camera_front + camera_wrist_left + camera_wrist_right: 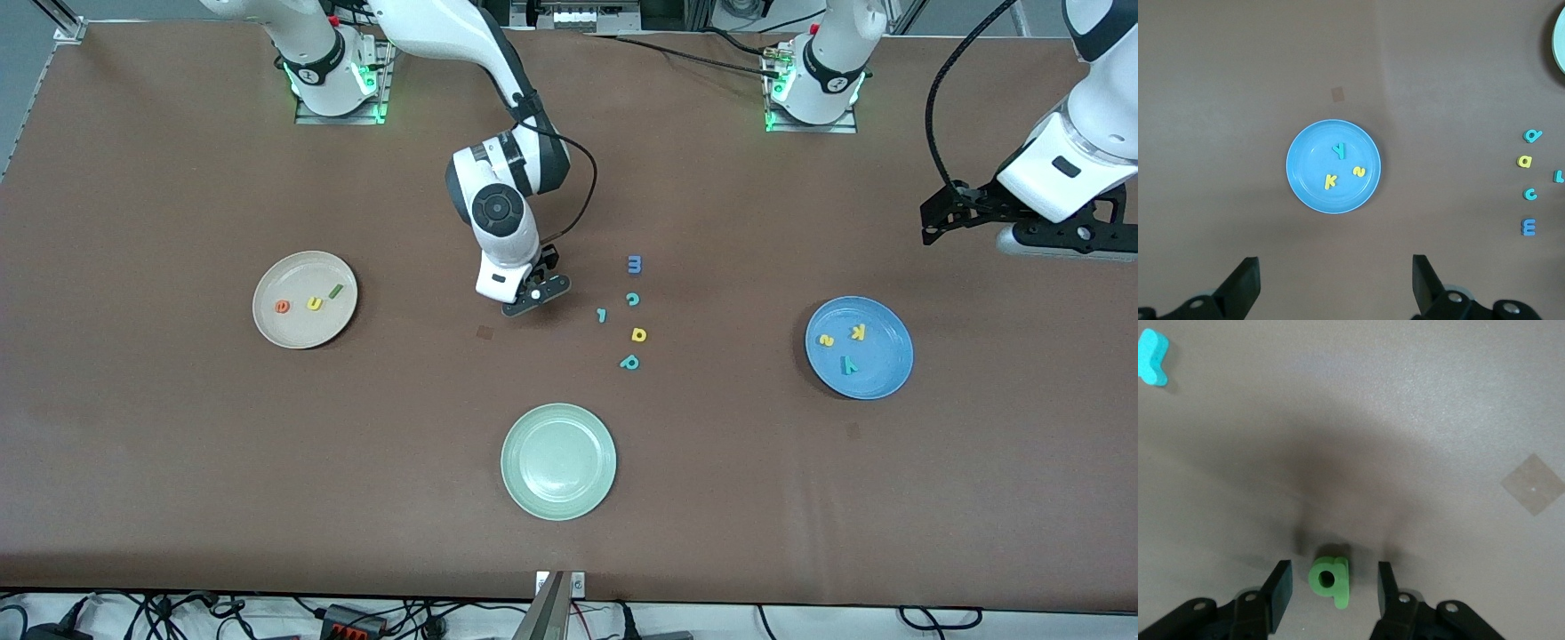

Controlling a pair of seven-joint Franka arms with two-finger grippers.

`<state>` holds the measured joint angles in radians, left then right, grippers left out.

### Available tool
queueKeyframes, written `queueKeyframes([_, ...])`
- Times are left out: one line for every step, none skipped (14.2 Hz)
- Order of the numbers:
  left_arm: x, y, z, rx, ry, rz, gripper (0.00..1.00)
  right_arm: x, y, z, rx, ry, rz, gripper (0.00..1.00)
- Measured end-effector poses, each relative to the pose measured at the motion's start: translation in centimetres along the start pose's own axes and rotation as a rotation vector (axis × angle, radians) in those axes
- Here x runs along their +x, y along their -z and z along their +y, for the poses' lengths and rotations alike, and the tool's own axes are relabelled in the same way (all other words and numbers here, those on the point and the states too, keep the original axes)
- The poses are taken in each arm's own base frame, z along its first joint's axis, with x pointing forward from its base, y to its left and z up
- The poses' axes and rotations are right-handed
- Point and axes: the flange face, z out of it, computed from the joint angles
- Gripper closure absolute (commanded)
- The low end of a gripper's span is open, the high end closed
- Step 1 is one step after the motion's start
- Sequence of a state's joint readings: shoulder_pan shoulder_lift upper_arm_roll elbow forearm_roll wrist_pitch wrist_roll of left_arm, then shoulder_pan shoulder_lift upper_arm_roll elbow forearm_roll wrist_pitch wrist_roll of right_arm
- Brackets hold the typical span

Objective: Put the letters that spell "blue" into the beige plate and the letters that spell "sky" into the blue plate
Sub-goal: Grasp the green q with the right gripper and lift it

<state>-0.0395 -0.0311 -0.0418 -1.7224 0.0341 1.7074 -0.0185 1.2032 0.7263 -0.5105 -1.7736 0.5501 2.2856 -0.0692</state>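
My right gripper [524,302] [1333,587] is down at the table's middle, open, its jaws on either side of the green "b" [1330,580] with a gap on each side. The front view hides that letter under the hand. In the beige plate [267,320] lie the orange "e" [283,307], yellow "u" [314,304] and dark green "l" [336,291]. The blue plate [880,373] [1305,180] holds the yellow "s" [826,340] [1359,172], yellow "k" [858,332] [1330,181] and teal "y" [849,364] [1339,151]. My left gripper [938,218] [1335,280] waits open and empty, high over the table.
A pale green plate [558,460] sits nearest the front camera. Beside the right gripper lie loose letters: blue "m" [634,264], teal "c" [632,299], teal hooked piece [602,315], yellow "a" [638,334], teal "p" [629,362]. A brown tape patch [484,332] marks the table.
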Motion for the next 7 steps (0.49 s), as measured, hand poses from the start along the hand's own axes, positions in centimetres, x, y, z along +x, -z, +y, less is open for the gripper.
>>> queueKeyframes([0.00,0.00,0.04,0.000,-0.001,0.000,0.00,-0.01,-0.05,0.01,-0.001,0.000,-0.001,0.41])
queueKeyframes([0.00,0.00,0.09,0.000,-0.002,0.000,0.00,-0.02,-0.09,0.00,-0.001,0.000,-0.001,0.43])
queueKeyframes([0.00,-0.01,0.13,0.000,-0.002,0.000,0.00,-0.02,-0.10,0.00,-0.001,0.000,-0.001,0.47])
queueKeyframes([0.00,-0.01,0.15,0.000,-0.003,0.000,0.00,-0.02,-0.10,-0.02,-0.001,0.000,-0.001,0.48])
queueKeyframes([0.00,-0.01,0.15,0.000,-0.003,0.000,0.00,-0.04,-0.13,-0.07,0.000,0.001,-0.002,0.50])
queueKeyframes([0.00,-0.01,0.16,0.000,-0.003,0.000,0.00,-0.11,-0.21,-0.26,0.001,0.004,-0.004,0.50])
queueKeyframes([0.00,-0.01,0.20,0.000,-0.004,0.000,0.00,-0.21,-0.34,-0.56,0.003,0.008,-0.006,0.50])
